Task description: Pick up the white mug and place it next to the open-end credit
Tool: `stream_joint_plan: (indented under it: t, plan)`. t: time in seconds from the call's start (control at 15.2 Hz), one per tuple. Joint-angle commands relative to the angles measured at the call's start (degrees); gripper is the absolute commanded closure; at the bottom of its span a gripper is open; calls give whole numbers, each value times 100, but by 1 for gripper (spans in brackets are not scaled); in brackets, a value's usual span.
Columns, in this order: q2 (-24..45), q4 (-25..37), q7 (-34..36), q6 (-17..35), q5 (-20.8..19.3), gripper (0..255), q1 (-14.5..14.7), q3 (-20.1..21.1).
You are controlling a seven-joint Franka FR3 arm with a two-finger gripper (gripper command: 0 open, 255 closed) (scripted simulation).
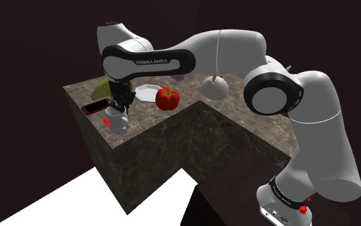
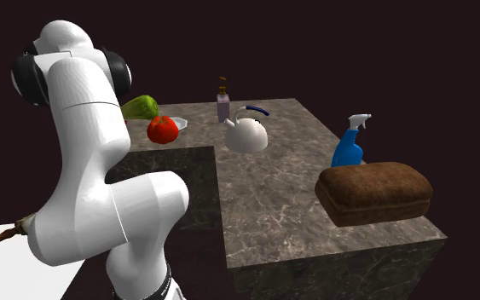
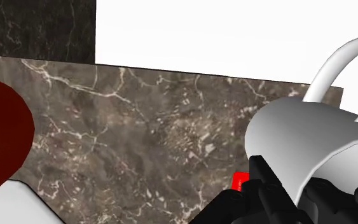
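Observation:
In the shoulder view a white mug (image 1: 117, 120) sits low over the near corner of the marble counter (image 1: 153, 125), clasped at its rim by my black gripper (image 1: 118, 109). Just beyond it, toward the shoulder view's left, lies a flat black phone with a red edge (image 1: 95, 106). In the wrist view the mug (image 3: 298, 137) with its curved handle (image 3: 339, 60) lies between my fingers (image 3: 263, 181), and a small red patch (image 3: 239, 181) shows beside them.
A red tomato-like fruit (image 1: 167, 98), a white dish (image 1: 148, 93) and a green item (image 1: 108, 84) stand behind the mug. Farther along the counter are a white kettle (image 2: 246, 135), a bottle (image 2: 223, 104), a blue spray bottle (image 2: 349, 147) and a brown loaf (image 2: 374, 193).

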Motion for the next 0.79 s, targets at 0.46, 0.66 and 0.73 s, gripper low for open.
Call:
stream_joint_plan:
  t: [0.46, 0.66, 0.73]
  plan:
    - [49, -397, 3, 449, -3, 255, -4, -2]
    - [49, -396, 3, 449, -3, 255, -4, -2]
    - [49, -396, 3, 449, -3, 255, -4, -2]
